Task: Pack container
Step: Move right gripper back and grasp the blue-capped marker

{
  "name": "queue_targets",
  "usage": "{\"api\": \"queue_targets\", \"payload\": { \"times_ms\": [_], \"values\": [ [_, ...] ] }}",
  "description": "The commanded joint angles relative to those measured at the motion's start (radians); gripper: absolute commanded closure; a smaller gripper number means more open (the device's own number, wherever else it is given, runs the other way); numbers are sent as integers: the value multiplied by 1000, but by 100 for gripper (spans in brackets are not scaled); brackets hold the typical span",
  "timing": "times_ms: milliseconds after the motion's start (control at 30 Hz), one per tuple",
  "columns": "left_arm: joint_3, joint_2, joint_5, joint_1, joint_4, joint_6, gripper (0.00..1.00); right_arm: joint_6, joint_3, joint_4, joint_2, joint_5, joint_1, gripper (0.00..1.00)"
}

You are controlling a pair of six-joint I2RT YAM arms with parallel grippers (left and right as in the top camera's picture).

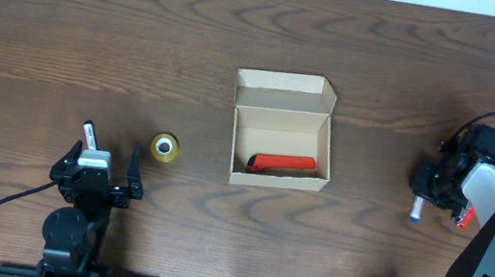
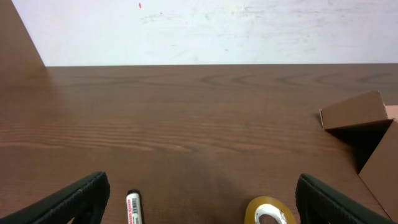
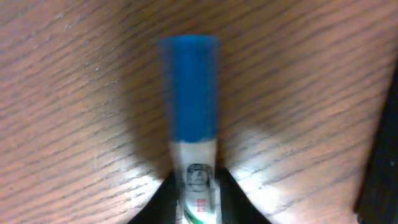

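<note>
From where I stand, the container [image 1: 284, 119] sits open on the tabletop [image 1: 50, 23], well apart from both arms, with one red marker [image 1: 283, 165] already inside. The right fingers [image 3: 155, 210] pinch the white barrel of a blue-capped marker [image 3: 188, 93], which points straight out ahead of them. The left fingers [image 2: 74, 199] stand spread wide, and a black-capped marker [image 2: 133, 208] and a yellow tape roll [image 2: 267, 213] lie untouched beyond them. I reckon one item is packed and four are left, with the lid yet to be closed.
</note>
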Motion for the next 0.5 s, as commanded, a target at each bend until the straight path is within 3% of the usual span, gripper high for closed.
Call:
{"api": "queue_targets", "payload": {
  "times_ms": [0,267,467],
  "values": [
    [-29,-5,0,2,-12,-3,5,3,-24,-2,3,10,-2,99],
    [-29,-5,0,2,-11,-3,5,3,-13,11,-13,-177,15,99],
    [-29,-5,0,2,-11,-3,5,-33,132,-4,-141,-272,121,99]
  ]
}}
